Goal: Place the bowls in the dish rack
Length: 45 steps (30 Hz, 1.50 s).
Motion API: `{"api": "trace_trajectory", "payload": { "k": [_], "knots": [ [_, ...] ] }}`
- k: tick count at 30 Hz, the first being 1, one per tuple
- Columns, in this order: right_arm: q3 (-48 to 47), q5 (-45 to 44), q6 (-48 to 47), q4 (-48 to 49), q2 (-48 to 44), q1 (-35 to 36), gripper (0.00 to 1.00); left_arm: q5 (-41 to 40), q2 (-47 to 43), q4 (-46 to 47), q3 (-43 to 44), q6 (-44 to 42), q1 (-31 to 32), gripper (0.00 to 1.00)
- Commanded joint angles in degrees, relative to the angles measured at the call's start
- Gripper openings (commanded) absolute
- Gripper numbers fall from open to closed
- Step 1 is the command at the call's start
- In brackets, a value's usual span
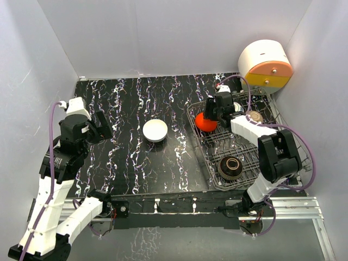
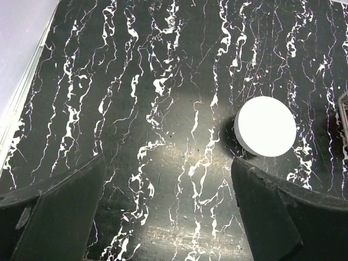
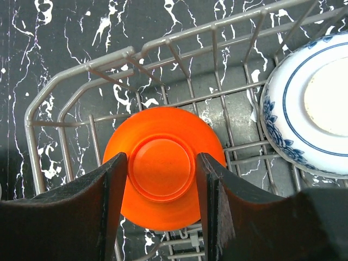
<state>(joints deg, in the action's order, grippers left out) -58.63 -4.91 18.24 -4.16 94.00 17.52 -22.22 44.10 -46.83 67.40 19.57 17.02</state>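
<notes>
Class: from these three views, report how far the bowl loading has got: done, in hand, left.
Done: the dark bowl, tan bowl and blue-and-white bowl sit in the dish rack. In hand: the right tool grips the red-orange bowl at the rack's corner. Left: the white bowl lies on the table, ahead of the open left tool.
</notes>
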Motion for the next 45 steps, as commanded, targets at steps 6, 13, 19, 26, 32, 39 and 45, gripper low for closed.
{"api": "trace_trajectory", "payload": {
  "k": [6, 13, 19, 26, 32, 39, 45],
  "knots": [
    [-3.4, -0.1, -0.3, 3.3, 2.7, 0.7, 0.41, -1.4, -0.4, -0.5, 0.5, -0.1, 0.2, 0.97],
    [-1.8, -1.1, 0.0, 3.9, 0.4, 1.5, 0.41, -1.6, -0.8, -0.4, -0.2, -0.2, 0.2, 0.97],
    [-0.6, -5.1, -0.8, 4.1, -3.3, 1.6, 0.37, -1.9, -0.8, -0.6, 0.2, -0.6, 0.3, 0.97],
    [2.2, -4.1, -1.4, 3.4, -7.3, 1.9, 0.37, -1.7, 1.5, 0.1, 1.7, -0.8, 0.2, 0.97],
    [6.6, -4.7, -1.2, 4.2, -9.7, 2.0, 0.37, -0.8, 3.2, 1.8, 1.7, 0.0, 0.2, 0.97],
    [9.3, -4.2, -1.9, 5.4, -10.1, 2.1, 0.37, -0.5, 3.8, 2.4, 1.1, 0.5, 0.3, 0.97],
    [9.4, -3.0, -1.1, 4.5, -8.7, 2.3, 0.37, -0.9, 3.0, 1.6, 0.6, 0.7, 0.2, 0.97]
  ]
}}
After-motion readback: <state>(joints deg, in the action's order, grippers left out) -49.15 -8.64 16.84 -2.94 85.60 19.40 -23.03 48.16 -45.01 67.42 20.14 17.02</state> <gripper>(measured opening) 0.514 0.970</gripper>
